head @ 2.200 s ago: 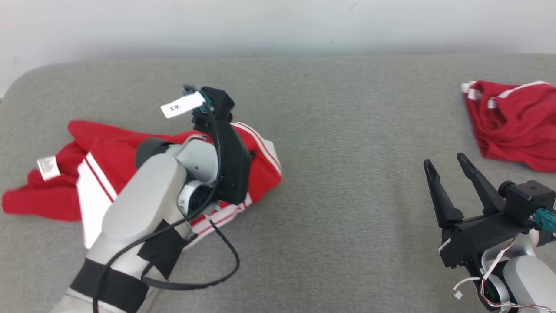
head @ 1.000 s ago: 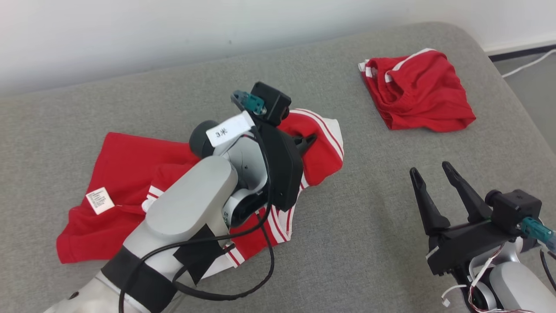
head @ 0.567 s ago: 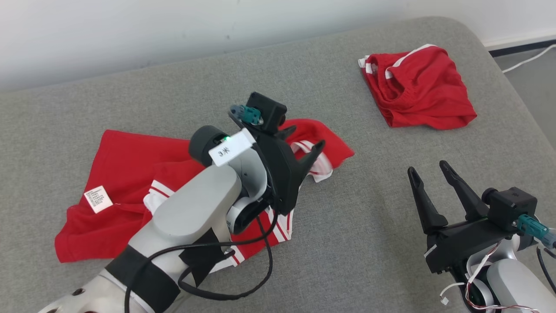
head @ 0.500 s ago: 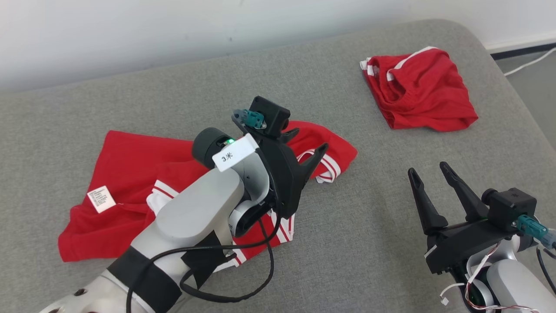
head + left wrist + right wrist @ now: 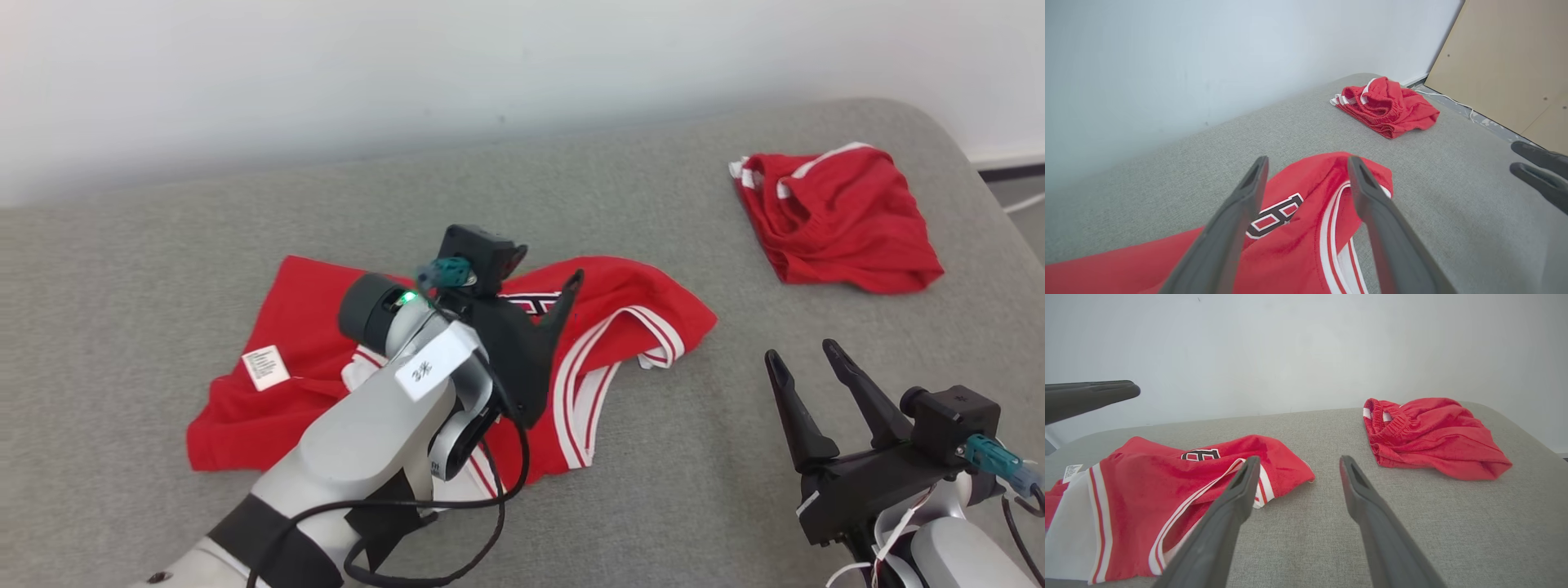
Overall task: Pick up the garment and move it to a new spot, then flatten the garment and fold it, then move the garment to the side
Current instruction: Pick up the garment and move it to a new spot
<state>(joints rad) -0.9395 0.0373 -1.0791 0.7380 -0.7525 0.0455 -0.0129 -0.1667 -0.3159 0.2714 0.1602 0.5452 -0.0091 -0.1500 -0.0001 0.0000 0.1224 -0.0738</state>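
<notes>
The garment is a red jersey with white and red trim, lying rumpled on the grey cushion, with a white label at its left end. My left gripper hangs open just above the jersey's middle, with nothing between its fingers. In the left wrist view the gripper frames the jersey, whose black and white lettering shows. My right gripper stands open over bare cushion at the lower right, apart from the cloth. From the right wrist, that gripper points past the jersey's right corner.
A second red garment, shorts with an elastic waist, lies bunched at the far right of the cushion. A pale wall runs behind. The cushion's rounded right edge drops to a floor with a white cable. A wooden panel stands at the right.
My left gripper has opened and let go of the jersey, whose right end now lies spread on the cushion. The head camera has shifted. The right gripper stays open and has moved a little.
</notes>
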